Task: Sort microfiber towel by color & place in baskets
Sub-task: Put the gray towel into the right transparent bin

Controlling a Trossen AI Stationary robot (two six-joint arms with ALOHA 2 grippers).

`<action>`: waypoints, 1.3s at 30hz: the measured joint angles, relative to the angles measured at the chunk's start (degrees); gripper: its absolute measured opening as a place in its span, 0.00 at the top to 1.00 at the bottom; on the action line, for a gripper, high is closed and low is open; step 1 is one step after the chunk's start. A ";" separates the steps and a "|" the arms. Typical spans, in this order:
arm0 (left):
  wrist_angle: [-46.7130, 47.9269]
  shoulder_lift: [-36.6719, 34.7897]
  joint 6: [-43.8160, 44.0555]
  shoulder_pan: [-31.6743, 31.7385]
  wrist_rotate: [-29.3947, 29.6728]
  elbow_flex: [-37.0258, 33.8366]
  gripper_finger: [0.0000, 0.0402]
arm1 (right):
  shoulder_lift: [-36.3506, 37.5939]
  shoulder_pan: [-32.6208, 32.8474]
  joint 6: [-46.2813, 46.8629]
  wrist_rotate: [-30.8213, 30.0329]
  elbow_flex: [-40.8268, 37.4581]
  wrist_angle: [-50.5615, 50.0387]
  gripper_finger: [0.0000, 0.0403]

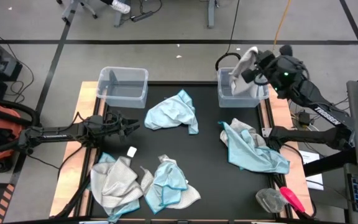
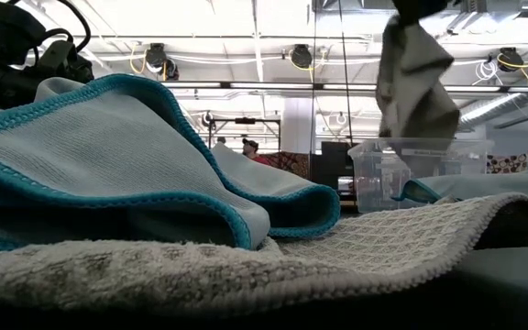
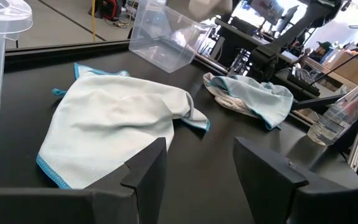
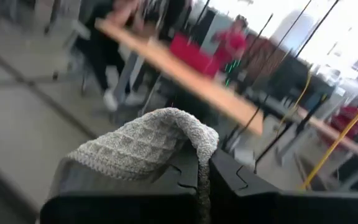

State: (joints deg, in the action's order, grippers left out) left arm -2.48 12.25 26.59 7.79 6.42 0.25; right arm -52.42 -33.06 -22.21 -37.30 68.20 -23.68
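My right gripper (image 1: 251, 64) is raised over the right basket (image 1: 240, 98) at the table's far right, shut on a grey waffle towel (image 2: 416, 87) that hangs down toward the basket (image 2: 420, 174). My left gripper (image 1: 135, 127) waits open, low at the table's left, pointing at a light blue towel (image 1: 174, 112) lying mid-table. The left basket (image 1: 123, 86) stands at the far left. A blue and grey heap (image 1: 250, 148) lies at the right. A grey towel (image 1: 114, 182) and a blue one (image 1: 166, 183) lie at the near edge. My right gripper (image 4: 204, 168) pinches a bunched fold of the grey waffle towel (image 4: 185, 134) between its two fingers. The towel (image 2: 420, 110) is lifted clear of the table and hangs slack below the fingers, with its lower end reaching the right basket's rim.
A clear cup and a red-handled tool (image 1: 281, 199) lie at the near right corner. A small white object (image 1: 131, 151) sits on the mat near the left gripper. Bare mat (image 1: 204, 155) lies between the heaps. People and benches show in the room beyond.
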 joint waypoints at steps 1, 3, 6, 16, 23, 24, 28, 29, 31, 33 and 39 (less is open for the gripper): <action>0.00 0.00 -0.02 0.00 0.00 0.00 0.52 | -0.46 -0.46 1.02 0.03 0.00 -2.22 1.00; 0.00 0.00 -0.02 -0.02 0.00 0.02 0.52 | -1.53 -1.23 2.63 0.07 -0.02 -5.31 1.00; 0.00 0.01 -0.02 0.00 0.00 0.00 0.52 | -3.30 -2.27 3.62 0.12 -0.02 -7.30 1.00; 0.02 0.00 -0.01 0.00 0.00 0.01 0.52 | -9.94 -4.44 6.36 3.43 -0.02 -12.62 1.00; 0.01 0.00 -0.02 -0.01 0.00 0.00 0.52 | -14.27 -6.96 13.97 10.59 -0.04 -20.97 1.00; 0.00 0.00 -0.02 0.00 0.00 0.01 0.52 | -14.79 -7.35 14.72 11.86 -0.04 -21.82 1.00; 0.00 0.00 -0.02 0.00 0.00 0.02 0.52 | -16.42 -8.58 17.34 16.10 -0.07 -23.28 0.98; 0.00 0.00 -0.02 -0.02 0.00 0.00 0.52 | -16.64 -8.68 17.95 17.04 -0.07 -23.32 0.97; 0.00 0.00 -0.02 0.00 0.00 0.02 0.52 | -16.81 -8.94 18.94 18.13 -0.07 -23.24 0.93; 0.00 0.00 -0.01 0.00 0.00 0.01 0.52 | -16.80 -8.92 19.43 18.20 -0.07 -23.24 0.87; 0.00 0.00 -0.02 0.00 0.00 0.02 0.52 | -15.32 -8.92 20.11 19.57 -0.07 -23.24 0.68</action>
State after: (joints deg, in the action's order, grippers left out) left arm -2.48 12.25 26.57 7.79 6.42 0.27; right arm -67.74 -41.98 -2.10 -17.73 68.14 -46.92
